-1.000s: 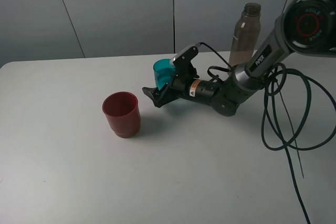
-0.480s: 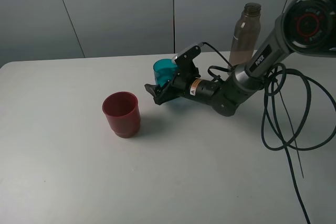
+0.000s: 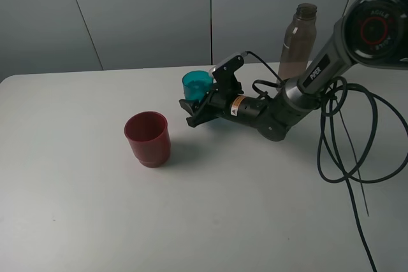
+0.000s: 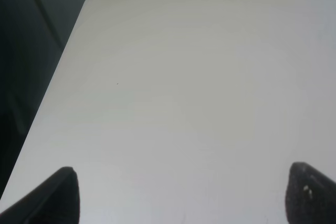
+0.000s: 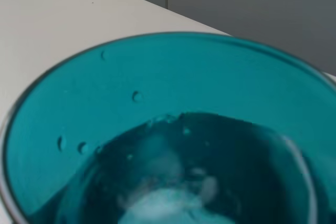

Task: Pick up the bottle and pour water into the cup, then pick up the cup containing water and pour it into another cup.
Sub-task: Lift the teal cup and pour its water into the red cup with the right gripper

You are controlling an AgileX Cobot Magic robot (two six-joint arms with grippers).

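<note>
The teal cup (image 3: pixel 197 83) is clamped in my right gripper (image 3: pixel 193 107), standing on the white table (image 3: pixel 76 208) and right of the dark red cup (image 3: pixel 147 138). In the right wrist view the teal cup (image 5: pixel 157 103) fills the frame, with droplets on its inner wall and a little water at the bottom. The red cup stands upright and looks empty. The grey-brown bottle (image 3: pixel 298 39) stands upright at the back right, behind the right arm. My left gripper (image 4: pixel 184 195) is open over bare table and does not show in the exterior view.
Black cables (image 3: pixel 338 151) loop over the table at the right. The table's far left corner (image 4: pixel 94 1) shows in the left wrist view, with a dark drop beyond the edge. A grey wall stands behind the table.
My right gripper has closed on the teal cup, which still stands on the table. The red cup and the bottle have not moved.
</note>
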